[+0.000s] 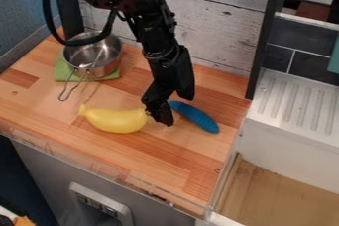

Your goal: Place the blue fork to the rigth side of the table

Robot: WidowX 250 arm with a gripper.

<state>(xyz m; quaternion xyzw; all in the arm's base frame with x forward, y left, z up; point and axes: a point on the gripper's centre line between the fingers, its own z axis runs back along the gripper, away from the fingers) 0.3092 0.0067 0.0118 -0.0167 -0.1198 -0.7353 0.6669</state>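
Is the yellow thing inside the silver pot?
No, the yellow thing lies on the wooden table, in front of the silver pot.

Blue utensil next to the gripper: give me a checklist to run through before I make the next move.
1. Blue utensil is a fork: cannot tell, no tines can be made out.
2. Utensil lying on the table: ok.
3. Gripper low and near the utensil: ok, by its upper-left end.
4. Gripper well away from the yellow banana-shaped toy: not ok, it is right at the toy's right end; contact cannot tell.
5. Metal pot away from a rightward path: ok, back left.
6. Utensil at the table's right edge: not ok, wood lies between.
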